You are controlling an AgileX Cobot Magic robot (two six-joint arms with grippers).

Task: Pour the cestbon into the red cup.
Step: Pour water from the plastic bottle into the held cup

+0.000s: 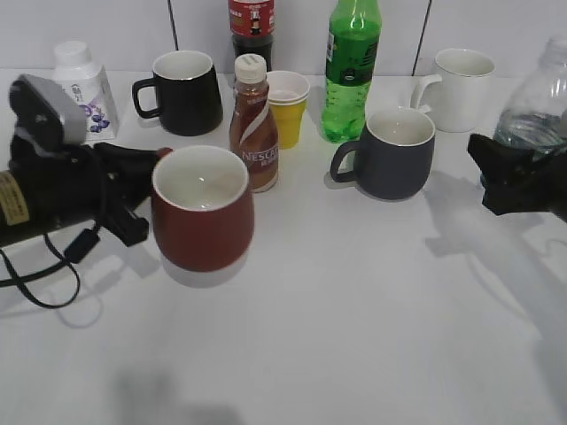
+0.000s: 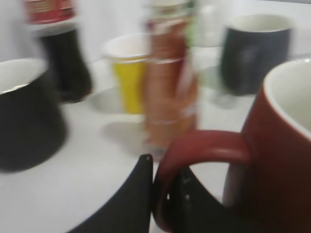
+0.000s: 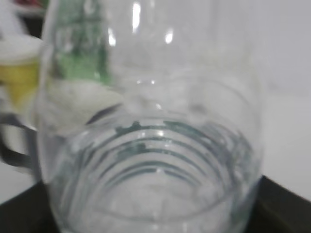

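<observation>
The red cup (image 1: 202, 212) is a squat dark red mug with a white inside, held just above the table at the left centre. My left gripper (image 1: 146, 190) is shut on its loop handle (image 2: 194, 150); the cup's body fills the right of the left wrist view (image 2: 282, 160). The cestbon (image 1: 539, 102) is a clear ribbed bottle at the right edge, upright, with water in it. My right gripper (image 1: 505, 173) is shut on it. The bottle fills the right wrist view (image 3: 150, 145); its green label is hidden there.
Behind stand a black mug (image 1: 184, 91), a Nescafe bottle (image 1: 253, 124), a yellow paper cup (image 1: 287, 108), a green soda bottle (image 1: 351, 71), a dark grey mug (image 1: 394, 152), a white mug (image 1: 461, 87), a cola bottle (image 1: 252, 28) and a white bottle (image 1: 81, 88).
</observation>
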